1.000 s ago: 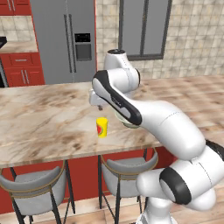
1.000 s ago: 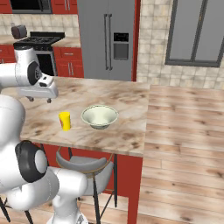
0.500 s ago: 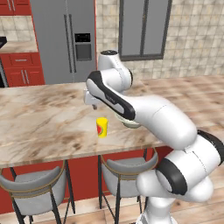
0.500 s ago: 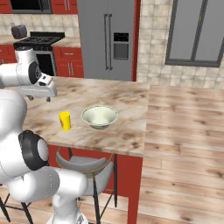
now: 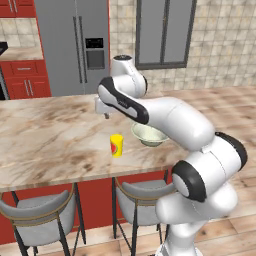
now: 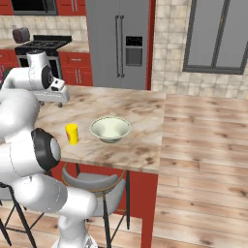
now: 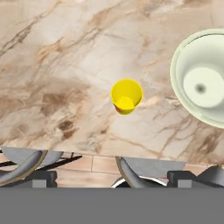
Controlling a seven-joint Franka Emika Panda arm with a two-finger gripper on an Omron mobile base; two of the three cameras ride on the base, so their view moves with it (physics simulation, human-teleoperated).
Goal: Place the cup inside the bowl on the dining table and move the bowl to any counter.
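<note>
Gripper (image 5: 105, 114) jaws apart, empty, shifted further above dining table (image 5: 45, 145); yellow cup (image 5: 116, 145) unmoved, upright, at 9 o'clock of bowl (image 5: 148, 134), apart.

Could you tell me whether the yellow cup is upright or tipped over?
Upright: the cup stands on the dining table, its open mouth facing up, seen from above.

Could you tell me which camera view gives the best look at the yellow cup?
The hand view: the cup sits near its centre, seen from above, open mouth and empty inside plain, apart from the bowl. The left base view shows its side with the red mark; the right base view shows it small and yellow, with a bit of the mark at its left edge.
</note>
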